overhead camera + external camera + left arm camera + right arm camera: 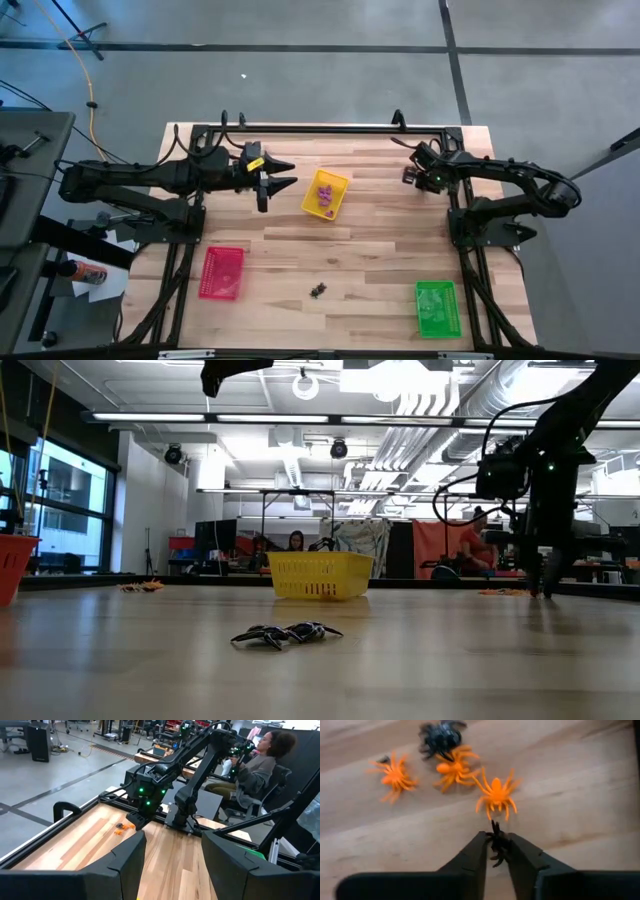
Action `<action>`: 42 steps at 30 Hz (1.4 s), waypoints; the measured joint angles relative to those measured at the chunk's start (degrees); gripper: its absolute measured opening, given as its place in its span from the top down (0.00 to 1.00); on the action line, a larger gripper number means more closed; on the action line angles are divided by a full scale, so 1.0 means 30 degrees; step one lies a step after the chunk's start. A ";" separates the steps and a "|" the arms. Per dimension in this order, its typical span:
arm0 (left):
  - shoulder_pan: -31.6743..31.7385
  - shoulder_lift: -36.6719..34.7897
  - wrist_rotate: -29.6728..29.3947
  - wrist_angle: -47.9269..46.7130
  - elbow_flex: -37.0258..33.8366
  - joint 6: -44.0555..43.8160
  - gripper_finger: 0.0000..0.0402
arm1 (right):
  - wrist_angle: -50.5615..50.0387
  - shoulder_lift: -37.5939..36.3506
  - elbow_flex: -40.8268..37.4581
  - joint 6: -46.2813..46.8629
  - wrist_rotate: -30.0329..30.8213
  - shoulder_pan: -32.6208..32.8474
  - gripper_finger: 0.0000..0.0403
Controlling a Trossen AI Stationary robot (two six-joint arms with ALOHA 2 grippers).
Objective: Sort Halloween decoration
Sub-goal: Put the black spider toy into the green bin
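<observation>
Both arms are matt black, built of rounded tubular links with blocky joint housings; the left arm (150, 178) carries a small yellow tag near its wrist; the right arm (520, 175) shows green indicator lights at its wrist, with black cables looping alongside; each gripper's fingers are flat, dark, angular plates.

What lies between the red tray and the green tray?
In the high view, black spiders lie on the table between the red tray and green tray; the rest of that gap is bare wood.
</observation>
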 joint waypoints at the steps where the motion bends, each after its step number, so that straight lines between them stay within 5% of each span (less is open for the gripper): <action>1: 0.0000 0.0000 0.0000 0.0000 0.0000 0.0000 0.55 | 0.0072 0.0006 0.0000 -0.0001 0.0108 0.0000 0.90; 5: 0.0000 0.0000 -0.0073 0.0000 0.0000 0.0197 0.55 | 0.0222 -0.0008 0.0000 -0.0295 0.0197 0.0036 0.98; 12: 0.0000 0.0000 -0.0078 0.0000 0.0000 0.0195 0.55 | 0.0284 -0.0756 0.0000 -0.0510 -0.0069 0.0036 0.97; 20: 0.0100 -0.1185 -0.0531 0.0199 0.0029 0.1096 0.55 | 0.0724 -0.4189 0.1417 -0.3495 -0.1773 0.0300 0.99; 26: 0.0576 -0.2090 -0.1281 0.0464 0.0029 0.2147 0.55 | 0.5782 -0.6561 0.3672 -0.6558 -0.4563 0.1113 0.98; 34: 0.0778 -0.2148 -0.1244 0.0597 0.0029 0.1645 0.55 | 1.4351 -0.6604 0.6058 -1.2484 -0.6473 0.4697 0.98; 42: 0.0758 -0.0933 0.1310 0.2551 0.0029 0.1294 0.55 | 1.5474 -0.4549 0.7697 -1.7667 -0.6281 0.9493 0.98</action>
